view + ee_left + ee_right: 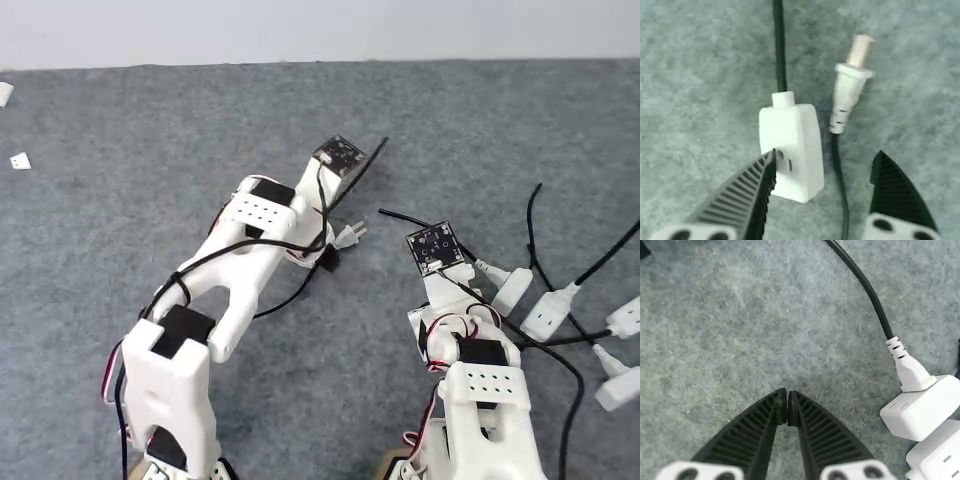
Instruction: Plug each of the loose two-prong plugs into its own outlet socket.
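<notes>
L gripper (824, 162) spread wide, low over carpet (700, 75), straddling socket (790, 145). One finger (757, 185) is at its side; contact unclear. Loose plug (847, 92) lies just beside socket, unmated, prongs twd socket's cord end. Judged: L set to pinch socket & steady it; plug needs turning. R gripper (786, 395) pressed together, empty, near mated plug (907, 372) in 2nd socket (922, 412). Prob idle.

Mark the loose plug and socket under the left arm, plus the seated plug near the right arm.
loose plug (846, 96): left wrist view, white body behind the prongs.
socket (790, 140): left wrist view, block's broad face.
seated plug (911, 372): right wrist view, white body.
</notes>
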You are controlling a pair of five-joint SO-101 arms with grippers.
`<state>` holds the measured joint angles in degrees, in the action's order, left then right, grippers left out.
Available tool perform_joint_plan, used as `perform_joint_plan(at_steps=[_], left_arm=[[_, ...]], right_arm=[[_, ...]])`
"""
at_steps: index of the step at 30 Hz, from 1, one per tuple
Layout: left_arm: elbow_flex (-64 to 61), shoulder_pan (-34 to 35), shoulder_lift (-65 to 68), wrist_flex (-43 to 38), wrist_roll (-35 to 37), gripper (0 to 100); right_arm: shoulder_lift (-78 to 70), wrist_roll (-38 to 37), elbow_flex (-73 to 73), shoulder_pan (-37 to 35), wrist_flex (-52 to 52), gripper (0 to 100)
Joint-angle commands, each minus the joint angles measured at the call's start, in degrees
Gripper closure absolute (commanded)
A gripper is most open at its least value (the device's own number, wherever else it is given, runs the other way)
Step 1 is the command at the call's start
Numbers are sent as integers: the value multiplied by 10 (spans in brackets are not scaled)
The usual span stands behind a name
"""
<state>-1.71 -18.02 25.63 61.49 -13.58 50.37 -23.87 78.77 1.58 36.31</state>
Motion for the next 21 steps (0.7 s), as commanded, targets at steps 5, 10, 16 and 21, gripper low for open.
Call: perform_joint_plan(at_steps=[5,10,16,21], left_arm=[[15,2,13,8,1,713],[87,12,62,62,4,716],[218,46,146,143,1,818],[275,48,180,182,-1,837]], right_arm=[[15,-9,-1,-6,-7,990],[15,-9,-1,-6,-7,990],[16,-9,-1,-6,-7,990],[13,-9,-1,-7,-10,990]])
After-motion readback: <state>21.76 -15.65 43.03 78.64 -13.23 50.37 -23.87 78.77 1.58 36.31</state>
